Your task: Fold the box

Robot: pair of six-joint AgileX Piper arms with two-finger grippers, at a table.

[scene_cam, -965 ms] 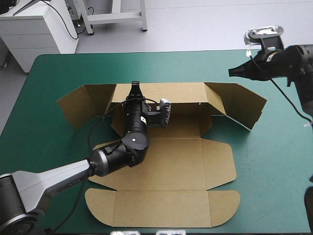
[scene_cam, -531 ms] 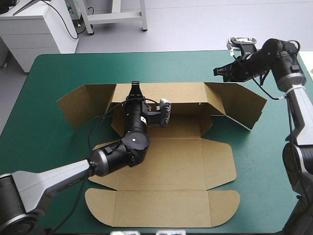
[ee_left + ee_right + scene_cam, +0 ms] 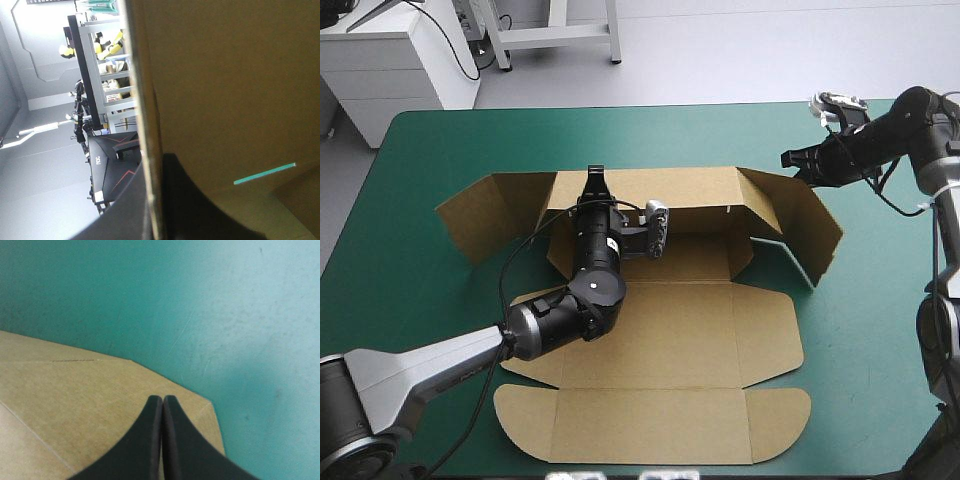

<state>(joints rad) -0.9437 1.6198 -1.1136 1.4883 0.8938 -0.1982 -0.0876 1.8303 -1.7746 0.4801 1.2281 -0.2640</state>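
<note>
The brown box point(image 3: 670, 330) lies spread on the teal-green cover, its back wall point(image 3: 660, 185) raised. My left gripper point(image 3: 595, 178) is shut on the top edge of that wall. In the left wrist view the board point(image 3: 225, 75) runs edge-on between the two black fingers of the left gripper point(image 3: 153, 175). My right gripper point(image 3: 788, 158) is shut and its tip touches the outer face of the right end flap point(image 3: 810, 225), which stands swung inward. The right wrist view shows the right gripper point(image 3: 162, 400) as one pointed arch over the flap's corner point(image 3: 75, 390). The left end flap point(image 3: 490, 210) leans outward.
The lid panel with rounded ears point(image 3: 650, 425) lies flat near the table's front edge. Bare teal-green cover point(image 3: 880, 330) stretches to the right of the box and along the far edge point(image 3: 620, 130).
My right gripper came down and toward the box and pushed the right end flap inward, so it stands steeper. The left arm has not moved.
</note>
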